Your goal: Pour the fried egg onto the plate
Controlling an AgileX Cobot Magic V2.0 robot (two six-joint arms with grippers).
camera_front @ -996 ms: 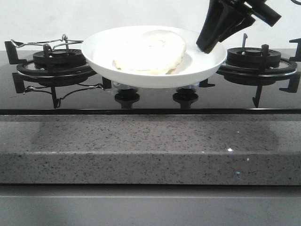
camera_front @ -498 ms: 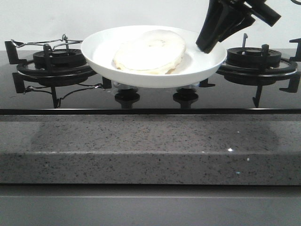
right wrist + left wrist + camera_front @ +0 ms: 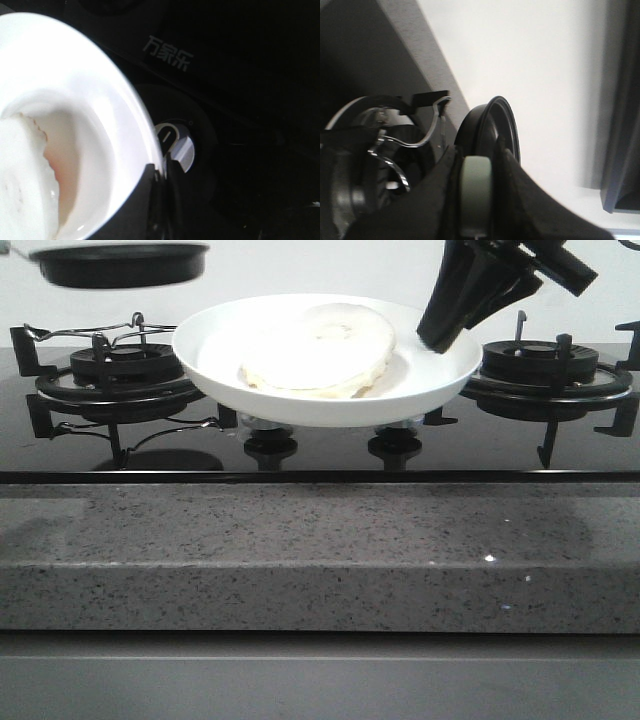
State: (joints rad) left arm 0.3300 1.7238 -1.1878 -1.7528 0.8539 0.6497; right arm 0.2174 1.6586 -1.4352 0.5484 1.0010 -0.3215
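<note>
The right gripper [image 3: 438, 337] has its jaws pinched on the rim of the plate [image 3: 300, 405], one finger inside the rim and one outside, as the right wrist view [image 3: 159, 175] shows. It holds the plate raised above the stove knobs [image 3: 270, 447], between the left burner [image 3: 120, 375] and the right burner [image 3: 550, 365]. The fried egg [image 3: 320, 350] lies flat in the plate's hollow, pale with a scalloped edge. The left gripper [image 3: 475, 195] has its jaws closed on the pale handle [image 3: 475, 190] of the black frying pan [image 3: 120, 264], which hangs high above the left burner. A grey speckled worktop [image 3: 320, 560] fronts the stove.
</note>
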